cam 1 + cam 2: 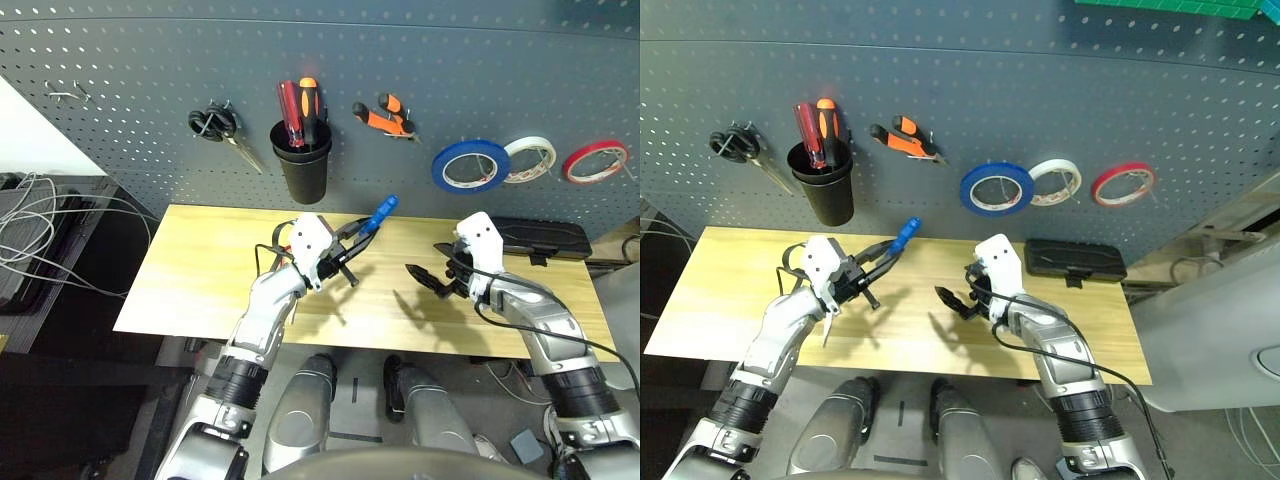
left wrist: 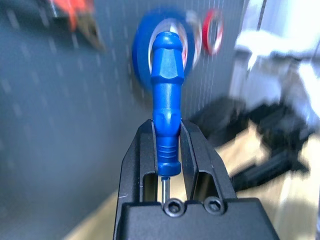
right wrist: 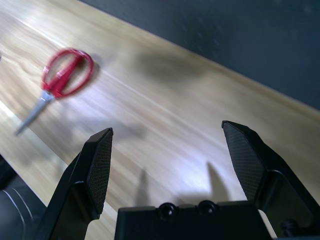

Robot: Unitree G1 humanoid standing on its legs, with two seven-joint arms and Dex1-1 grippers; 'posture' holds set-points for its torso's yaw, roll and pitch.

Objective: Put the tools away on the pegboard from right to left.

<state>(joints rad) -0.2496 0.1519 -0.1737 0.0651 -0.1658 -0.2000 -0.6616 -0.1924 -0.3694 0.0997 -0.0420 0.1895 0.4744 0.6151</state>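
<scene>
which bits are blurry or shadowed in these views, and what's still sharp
Left wrist view: the blue screwdriver and the left gripper shut on it are sharp, the pegboard and tapes behind are smeared. Right wrist view: the right gripper, open, is crisp, the red scissors are soft, and dark finger shadows lie on the table. Left eye view: even light, arm shadows on the wood.

Head pair downward; wrist views close.

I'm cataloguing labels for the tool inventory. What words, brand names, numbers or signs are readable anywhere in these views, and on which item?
None can be read.
The blue screwdriver, clamped in the left gripper, shows a plain handle with no print visible.
The tape rings and the black case show no print from here.
</scene>
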